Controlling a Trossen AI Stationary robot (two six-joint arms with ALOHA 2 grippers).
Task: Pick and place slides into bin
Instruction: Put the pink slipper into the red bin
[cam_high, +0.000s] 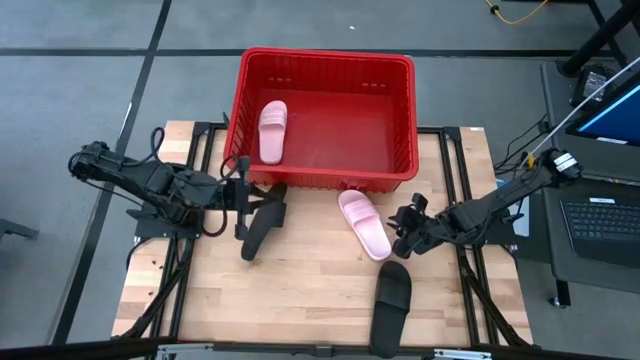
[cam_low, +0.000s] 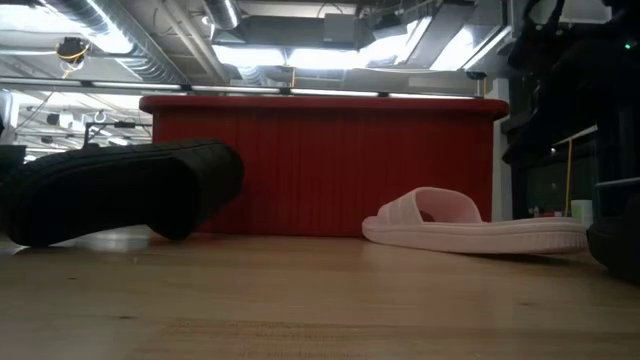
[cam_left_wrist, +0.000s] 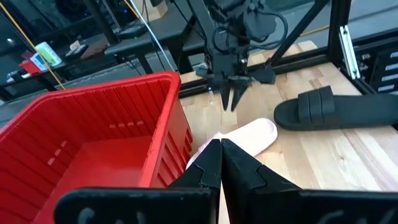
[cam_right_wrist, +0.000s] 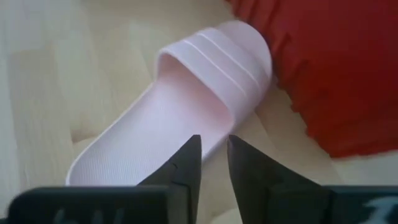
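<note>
Your left gripper (cam_high: 243, 196) is empty above a black slide; your right gripper (cam_high: 404, 232) sits empty by a pink one.

Your left gripper's fingers are pressed together on nothing, high above the black slide (cam_high: 262, 219) just in front of the bin (cam_high: 325, 62), the slide resting on the table (cam_high: 290, 290) in the low view. Your right gripper's fingers stand narrowly parted, gripping nothing, just beside the pink slide (cam_high: 364, 223) lying flat near the bin's front right corner. Another pink slide (cam_high: 272, 130) lies inside the bin. A second black slide (cam_high: 390, 307) rests at the table's front edge.
</note>
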